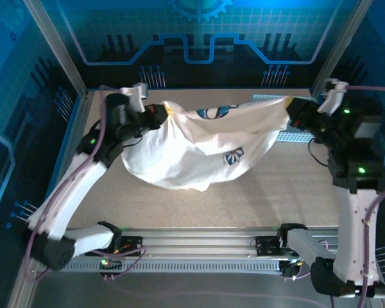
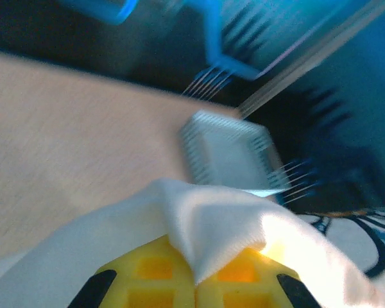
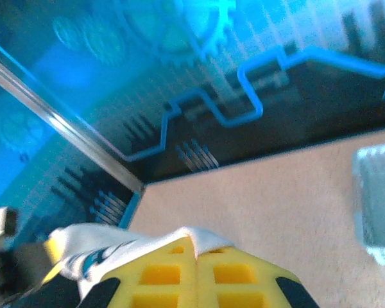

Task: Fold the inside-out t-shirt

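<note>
Left gripper (image 1: pixel 159 113), upper left, and right gripper (image 1: pixel 287 110), upper right, pinch the inside-out t-shirt (image 1: pixel 192 151); pull apart evenly, flattening it.

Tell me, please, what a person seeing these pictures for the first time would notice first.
The white t-shirt stands out first: it hangs spread over the middle of the table, with blue logos showing. The left gripper and the right gripper each pinch one upper end of it, yellow fingers shut on the cloth. Behind it, at the far right, lies a pale plastic basket.
</note>
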You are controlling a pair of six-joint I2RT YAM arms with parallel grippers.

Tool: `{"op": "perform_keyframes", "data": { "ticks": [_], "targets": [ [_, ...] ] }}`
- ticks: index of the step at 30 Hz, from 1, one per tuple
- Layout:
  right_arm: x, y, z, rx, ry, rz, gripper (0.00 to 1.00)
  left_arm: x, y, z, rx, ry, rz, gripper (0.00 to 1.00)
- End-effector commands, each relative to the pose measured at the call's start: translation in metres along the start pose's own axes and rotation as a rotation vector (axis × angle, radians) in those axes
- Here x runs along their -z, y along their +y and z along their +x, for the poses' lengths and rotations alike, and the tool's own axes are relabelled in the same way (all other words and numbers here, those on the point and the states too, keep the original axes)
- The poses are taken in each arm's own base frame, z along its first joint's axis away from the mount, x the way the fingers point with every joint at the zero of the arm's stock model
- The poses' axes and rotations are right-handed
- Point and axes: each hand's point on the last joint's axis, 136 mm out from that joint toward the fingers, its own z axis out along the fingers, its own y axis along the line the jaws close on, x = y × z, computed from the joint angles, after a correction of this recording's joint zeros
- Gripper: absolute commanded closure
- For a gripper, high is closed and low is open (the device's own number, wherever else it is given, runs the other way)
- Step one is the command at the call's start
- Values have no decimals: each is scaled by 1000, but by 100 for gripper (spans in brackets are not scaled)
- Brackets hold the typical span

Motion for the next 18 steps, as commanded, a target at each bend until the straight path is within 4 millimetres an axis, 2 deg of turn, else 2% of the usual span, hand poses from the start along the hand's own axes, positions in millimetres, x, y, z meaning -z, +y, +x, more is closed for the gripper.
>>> {"op": "perform_keyframes", "data": {
  "ticks": [1,3,5,7,9,13,15,18],
  "targets": [
    [-42,-18,37,4,132,26,100,-11,35,36,27,174,-136,100],
    [-43,-12,37,18,140,5,100,3,17,21,-1,115,-72,100],
    [-32,3,22,50,98,-31,100,29,-14,2,-43,30,38,100],
    [-11,29,-2,102,24,-85,100,63,-45,-14,-82,-84,169,100],
    [20,57,-28,167,-90,-138,100,103,-68,-26,-115,-228,291,100],
    [72,84,-54,220,-226,-135,100,136,-75,-25,-111,-290,324,100],
    [95,95,-58,245,-262,-145,100,147,-81,-19,-103,-285,368,100],
    [116,106,-55,263,-272,-171,100,164,-88,-11,-110,-279,413,100]
  ]
}}
